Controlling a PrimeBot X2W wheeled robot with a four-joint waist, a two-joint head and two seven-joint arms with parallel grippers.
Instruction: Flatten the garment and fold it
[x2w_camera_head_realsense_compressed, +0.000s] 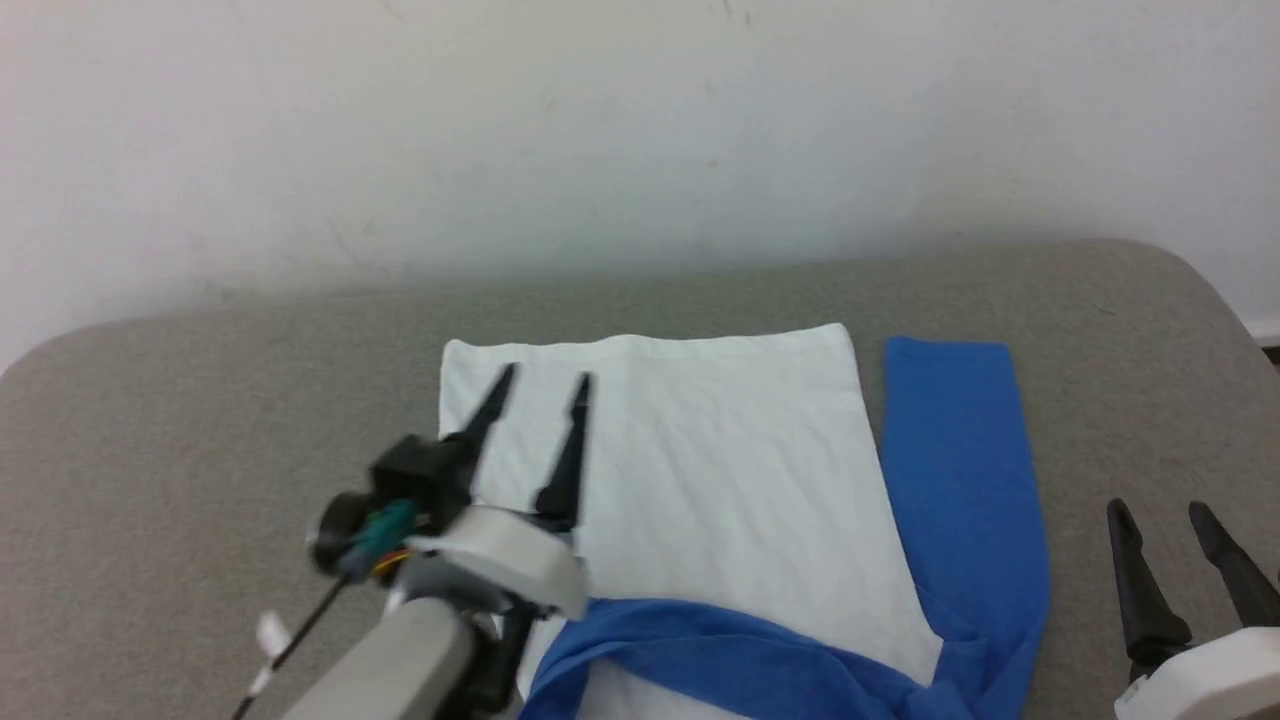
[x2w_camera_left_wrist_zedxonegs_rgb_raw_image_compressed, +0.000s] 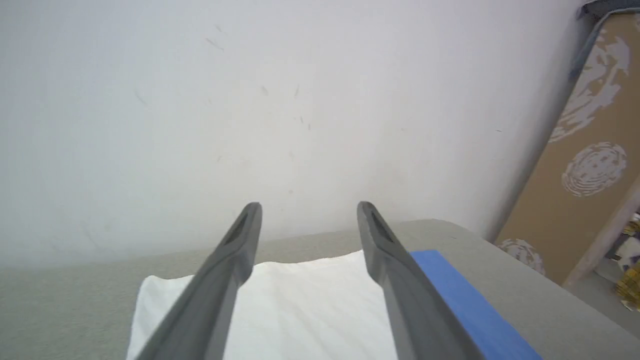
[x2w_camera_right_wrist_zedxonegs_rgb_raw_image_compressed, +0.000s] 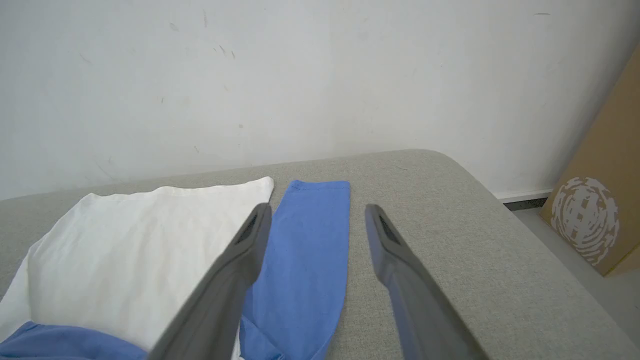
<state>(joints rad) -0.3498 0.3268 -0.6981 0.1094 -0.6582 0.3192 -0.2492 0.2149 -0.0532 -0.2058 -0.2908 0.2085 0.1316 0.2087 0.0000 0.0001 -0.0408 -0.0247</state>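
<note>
Lying smooth, the garment (thin jersey) covers grey upholstery.

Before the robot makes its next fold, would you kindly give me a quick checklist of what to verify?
1. The left gripper is open and holds nothing: ok.
2. The right gripper is open and off the cloth: ok.
3. The garment has its white body flat on the grey surface: ok.
4. The near sleeve is folded across the body: ok.
5. The right sleeve is folded in: not ok; it lies stretched out beside the body.
6. The near edge is straight: cannot tell; it is cut off.
</note>
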